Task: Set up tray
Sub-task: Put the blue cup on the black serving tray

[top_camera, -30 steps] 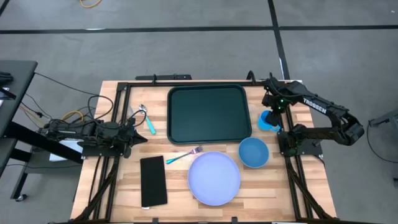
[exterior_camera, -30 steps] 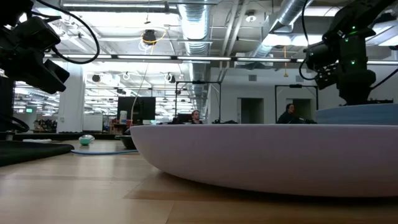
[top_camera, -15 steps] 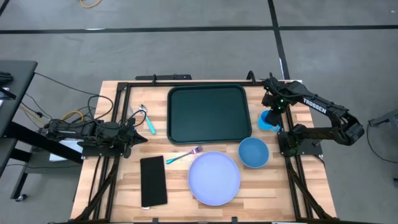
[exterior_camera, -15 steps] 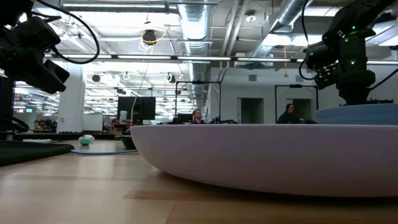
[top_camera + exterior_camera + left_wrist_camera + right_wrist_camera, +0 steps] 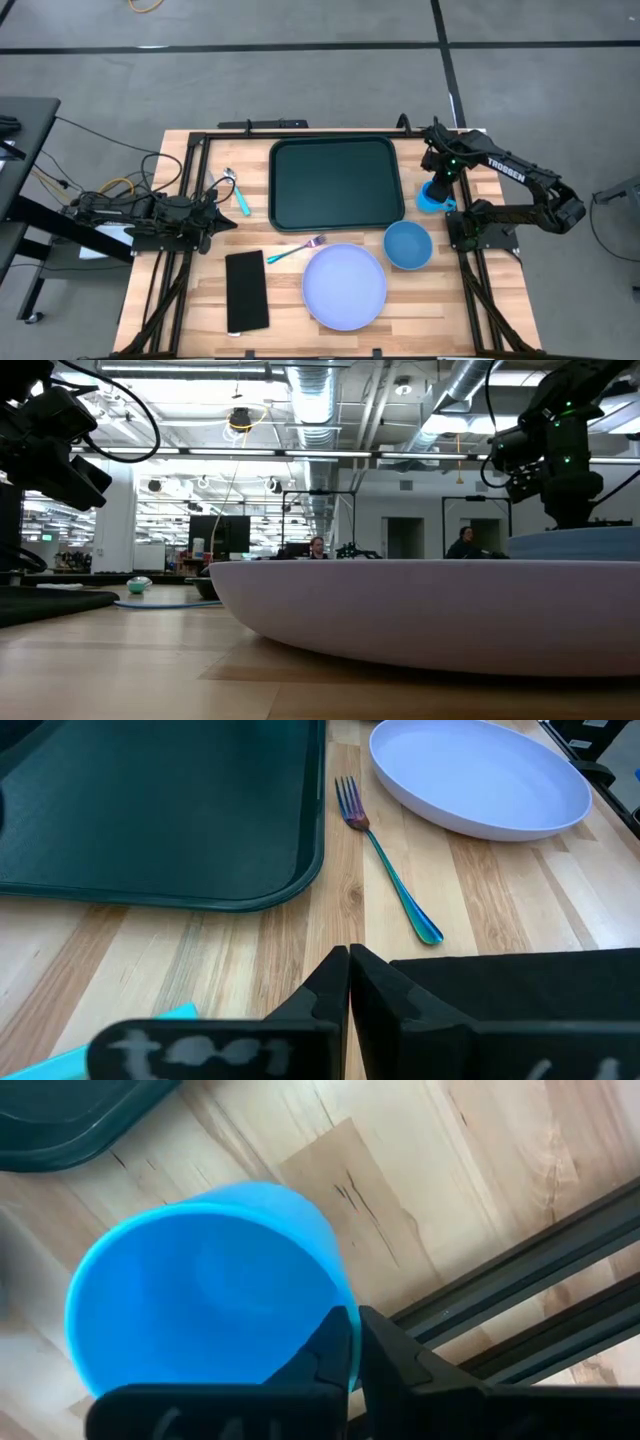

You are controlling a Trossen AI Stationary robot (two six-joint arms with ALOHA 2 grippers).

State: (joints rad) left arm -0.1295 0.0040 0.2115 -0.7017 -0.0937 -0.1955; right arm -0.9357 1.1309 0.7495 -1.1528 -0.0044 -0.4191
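Observation:
The dark green tray [image 5: 337, 183] lies on the wooden table at the far middle. A lavender plate [image 5: 345, 285] and a blue bowl [image 5: 407, 245] sit nearer, and a fork [image 5: 297, 249] lies left of the plate. A blue cup [image 5: 432, 196] stands right of the tray with its mouth up. My right gripper [image 5: 355, 1328] is above it, shut on its rim. My left gripper [image 5: 348, 952] is shut on nothing and waits at the table's left, beside a teal-handled spoon [image 5: 238, 192]. My right gripper holds the blue cup by its rim [image 5: 338, 1295], on the side away from the tray. One finger [image 5: 330, 1342] is inside the cup and the other [image 5: 392, 1352] outside the wall. The fingers come from above, pointing down. The cup stands upright on the table.
A flat black rectangle [image 5: 247, 291] lies near the front left. Black frame rails [image 5: 480, 290] run along both table sides, one close beside the cup [image 5: 520, 1280]. Cables [image 5: 120, 185] trail off the left edge. Bare wood shows between the tray and the plate.
My right gripper has shut on the blue cup's rim while staying over the cup. The cup stays where it stood, right of the tray.

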